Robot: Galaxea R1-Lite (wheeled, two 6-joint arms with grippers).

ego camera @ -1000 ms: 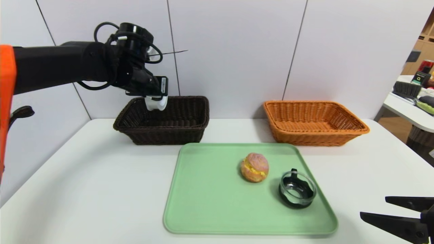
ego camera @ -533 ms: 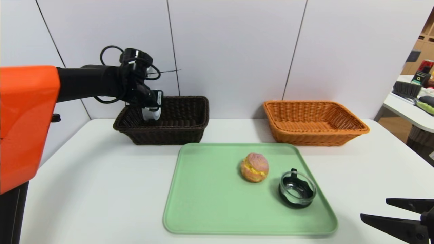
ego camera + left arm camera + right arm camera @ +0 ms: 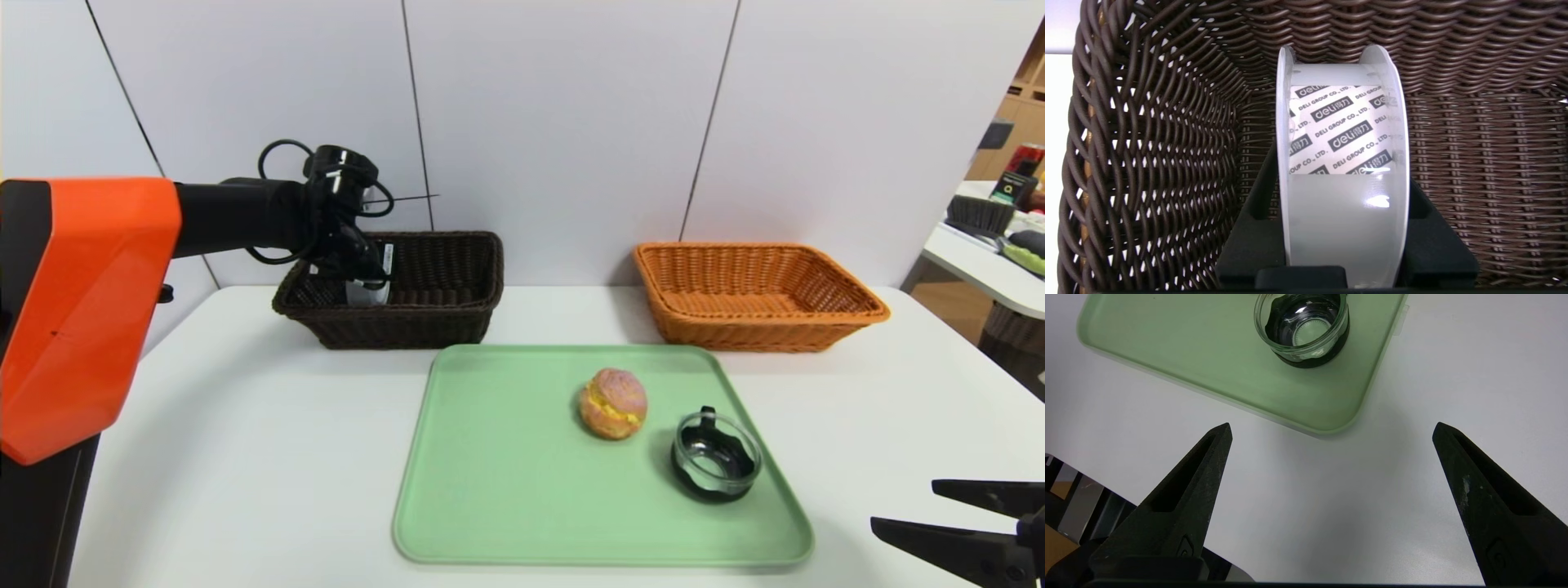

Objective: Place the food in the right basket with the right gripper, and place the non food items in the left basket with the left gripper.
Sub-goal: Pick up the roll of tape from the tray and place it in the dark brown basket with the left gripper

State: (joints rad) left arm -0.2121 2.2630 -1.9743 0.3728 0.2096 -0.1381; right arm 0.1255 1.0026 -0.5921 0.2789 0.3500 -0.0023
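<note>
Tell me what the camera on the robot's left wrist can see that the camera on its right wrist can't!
Only the left wrist view shows the white plastic ring-shaped tape roll clamped upright in the left end effector, inside the dark brown woven wicker basket. Only the right wrist view shows the open right end effector, the pale green plastic tray, and the small round black-rimmed clear glass dish on it. They share the white table; each shows only its own end effector.

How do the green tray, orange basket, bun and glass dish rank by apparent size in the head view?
1. green tray
2. orange basket
3. glass dish
4. bun.
</note>
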